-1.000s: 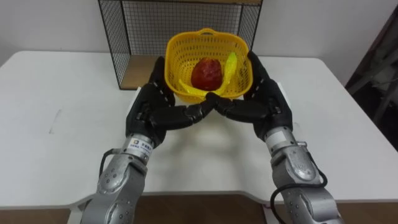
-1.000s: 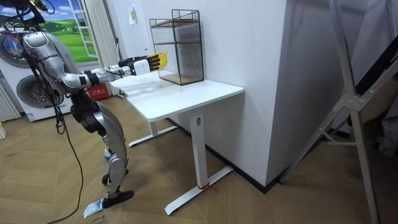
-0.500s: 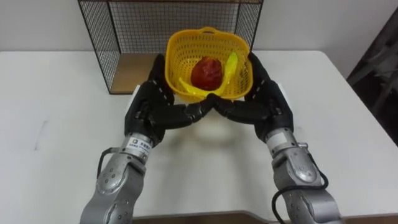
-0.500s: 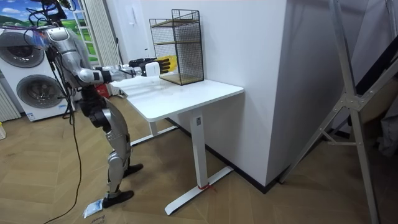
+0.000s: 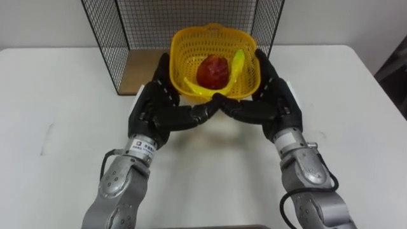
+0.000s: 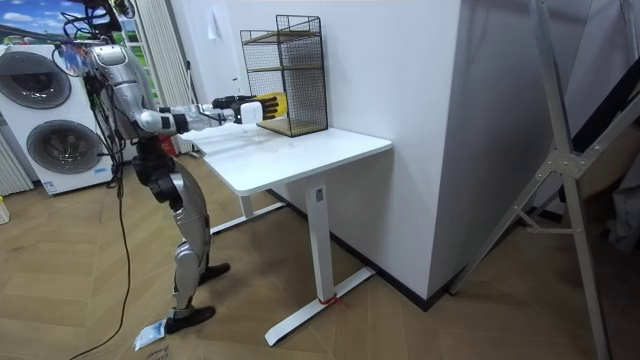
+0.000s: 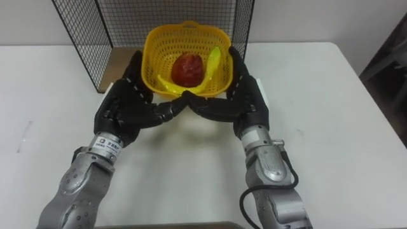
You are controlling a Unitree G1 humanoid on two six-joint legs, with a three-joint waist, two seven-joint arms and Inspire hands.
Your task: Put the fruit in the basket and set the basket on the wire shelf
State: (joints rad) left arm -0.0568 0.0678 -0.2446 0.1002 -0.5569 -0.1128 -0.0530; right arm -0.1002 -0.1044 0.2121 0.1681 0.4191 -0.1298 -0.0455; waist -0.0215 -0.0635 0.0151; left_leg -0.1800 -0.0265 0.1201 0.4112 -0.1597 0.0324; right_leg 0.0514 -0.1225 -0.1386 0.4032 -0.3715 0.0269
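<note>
A yellow mesh basket (image 5: 183, 58) holds a red fruit (image 5: 213, 70) and a yellow curved fruit (image 5: 236, 63). My left hand (image 5: 156, 111) and right hand (image 5: 273, 105) cradle it from both sides. Their thumbs meet at the front, and the fingers rest up along the walls. The basket hangs above the table, right before the open front of the black wire shelf (image 5: 121, 38). Its far rim is higher than the shelf's wooden bottom board (image 5: 143, 70). In the room view I stand at the table's end with both arms stretched toward the wire shelf (image 6: 290, 75).
The white table (image 5: 57, 114) spreads to both sides of my arms. The shelf stands at its far edge against the wall. In the room view, washing machines (image 6: 50, 120) stand behind me and a metal frame (image 6: 560, 180) stands at the room view's right.
I have straightened up and stepped closer to the table. The basket, still cradled in both hands, has come nearer to the shelf's opening.
</note>
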